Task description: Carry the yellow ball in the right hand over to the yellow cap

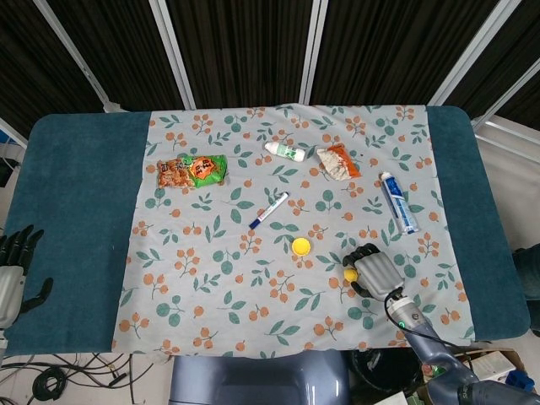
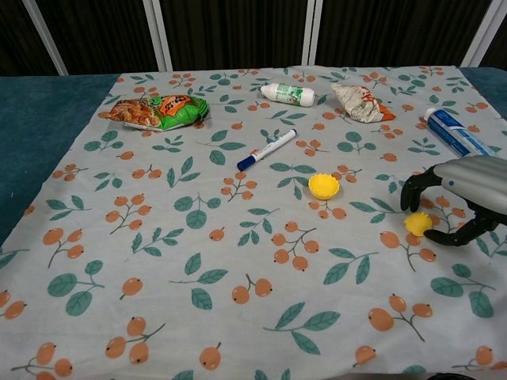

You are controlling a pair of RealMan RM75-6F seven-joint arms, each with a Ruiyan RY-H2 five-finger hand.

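The small yellow ball (image 1: 349, 274) (image 2: 417, 224) lies low over the flowered cloth at the front right. My right hand (image 1: 375, 272) (image 2: 467, 194) arches over it, with curled fingers (image 2: 409, 192) on its far side and the thumb (image 2: 455, 237) on its near side, gripping it. The yellow cap (image 1: 300, 245) (image 2: 324, 185) sits open side up on the cloth, to the left of the ball and a little farther back. My left hand (image 1: 13, 268) hovers over the table's front left corner, fingers apart and holding nothing.
A blue-capped marker (image 1: 268, 210) lies behind the cap. At the back are a snack bag (image 1: 192, 171), a white bottle (image 1: 287, 151) and a crumpled wrapper (image 1: 337, 161). A toothpaste tube (image 1: 398, 202) lies at the right.
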